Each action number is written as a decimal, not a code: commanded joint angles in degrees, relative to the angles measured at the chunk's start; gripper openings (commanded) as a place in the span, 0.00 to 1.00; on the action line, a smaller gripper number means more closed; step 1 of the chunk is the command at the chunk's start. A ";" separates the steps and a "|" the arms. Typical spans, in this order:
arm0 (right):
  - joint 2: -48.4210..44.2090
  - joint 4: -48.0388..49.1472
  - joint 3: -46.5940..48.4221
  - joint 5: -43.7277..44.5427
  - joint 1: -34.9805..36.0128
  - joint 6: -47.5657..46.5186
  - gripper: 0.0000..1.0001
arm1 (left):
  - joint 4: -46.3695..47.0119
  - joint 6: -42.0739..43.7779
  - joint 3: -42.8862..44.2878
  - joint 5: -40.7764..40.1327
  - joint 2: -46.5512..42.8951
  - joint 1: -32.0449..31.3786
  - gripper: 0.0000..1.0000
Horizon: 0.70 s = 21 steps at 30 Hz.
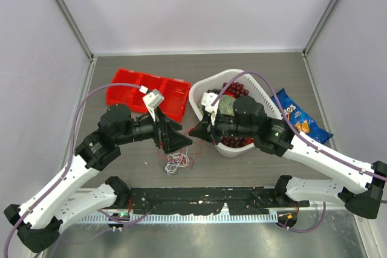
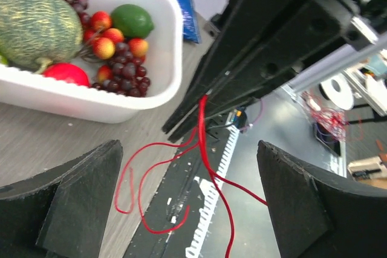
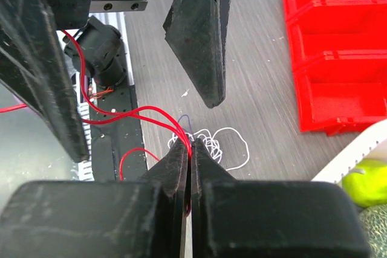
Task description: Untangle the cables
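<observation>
Top view: we see the left gripper (image 1: pixel 179 139) and the right gripper (image 1: pixel 193 130) almost tip to tip. The cables (image 1: pixel 176 162) lie coiled on the table (image 1: pixel 254 167), just beneath both tips.

Left wrist view: the left gripper's fingers (image 2: pixel 72 203) stand spread wide. The red cord (image 2: pixel 204 143) hangs between them, clear of both.

Right wrist view: the right gripper's fingers (image 3: pixel 172 170) are pressed together, pinching the red cord at their tips. The white cord (image 3: pixel 221 143) lies just beyond them.
</observation>
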 commanded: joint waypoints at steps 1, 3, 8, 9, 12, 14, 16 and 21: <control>-1.84 4.82 -0.85 -7.24 0.18 -0.49 0.01 | 8.67 -3.05 -3.71 9.74 -1.31 0.23 0.98; -2.19 6.93 -1.46 -9.87 0.18 0.48 0.01 | 10.96 -4.81 -5.47 10.81 -1.05 0.23 0.98; -2.71 13.50 -3.04 -14.54 0.18 4.42 0.01 | 22.46 -10.43 -10.48 16.42 -0.96 0.23 0.98; -2.80 14.57 -3.31 -16.03 0.27 5.31 0.01 | 25.97 -12.27 -11.80 17.13 -1.30 0.23 0.98; -3.24 21.85 -4.89 -18.41 0.09 9.17 0.01 | 38.44 -17.81 -16.36 18.45 -2.62 0.23 0.98; -3.16 26.07 -5.85 -19.55 0.09 11.36 0.01 | 43.91 -20.63 -18.57 19.16 -2.54 0.23 0.98; -2.90 30.02 -6.47 -21.04 0.09 13.47 0.01 | 47.95 -23.18 -20.32 19.25 -2.19 0.23 0.97; -0.61 36.71 -6.91 -21.05 0.09 16.30 0.01 | 63.33 -31.61 -24.28 18.99 -1.14 0.23 0.89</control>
